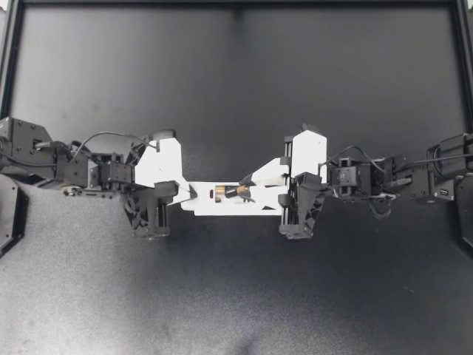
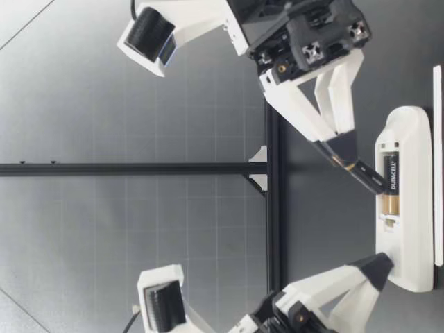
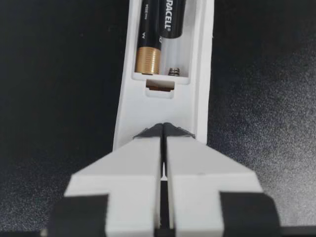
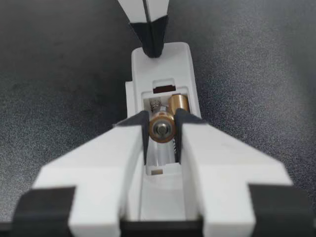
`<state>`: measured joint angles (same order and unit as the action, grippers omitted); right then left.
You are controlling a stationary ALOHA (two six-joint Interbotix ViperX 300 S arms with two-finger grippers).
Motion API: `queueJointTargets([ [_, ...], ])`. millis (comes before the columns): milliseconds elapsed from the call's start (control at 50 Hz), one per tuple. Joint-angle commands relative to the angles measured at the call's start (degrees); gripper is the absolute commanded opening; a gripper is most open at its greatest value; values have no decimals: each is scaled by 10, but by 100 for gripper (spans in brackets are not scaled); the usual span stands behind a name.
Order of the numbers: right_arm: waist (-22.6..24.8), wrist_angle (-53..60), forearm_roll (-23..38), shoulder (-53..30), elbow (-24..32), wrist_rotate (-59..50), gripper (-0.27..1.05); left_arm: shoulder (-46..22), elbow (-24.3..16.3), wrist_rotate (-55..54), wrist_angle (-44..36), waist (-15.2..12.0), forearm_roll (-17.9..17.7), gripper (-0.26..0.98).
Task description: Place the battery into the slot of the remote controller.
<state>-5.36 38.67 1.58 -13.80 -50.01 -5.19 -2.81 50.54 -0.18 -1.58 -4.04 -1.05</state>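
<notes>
The dark bench (image 1: 236, 296) filled the frame, and the white remote controller (image 1: 208, 206) lay flat on it at the frame's centre.

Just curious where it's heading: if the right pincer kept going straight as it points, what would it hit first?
Probably the empty slot of the remote, near its spring: my right pincer angles its battery down toward it. Depth is unclear.

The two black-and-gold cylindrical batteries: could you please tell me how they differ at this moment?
The seated battery lies flat inside the white plastic remote controller; the held battery slants above the empty bay beside it. The seated battery is untouched; the held battery is clamped in my right gripper. Both share the same black-and-gold look.
</notes>
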Motion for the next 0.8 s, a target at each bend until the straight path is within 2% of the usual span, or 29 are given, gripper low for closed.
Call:
queueJointTargets([
  [0,4,3,1,4,9,-1,5,3,-5,-1,7,-2,-2,-14],
  [400,5,-20,1,-5,14,-2,5,4,-7,-1,8,-2,-2,-14],
  [780,11,-94,2,-7,42,-1,7,5,-8,-1,8,-2,-2,-14],
])
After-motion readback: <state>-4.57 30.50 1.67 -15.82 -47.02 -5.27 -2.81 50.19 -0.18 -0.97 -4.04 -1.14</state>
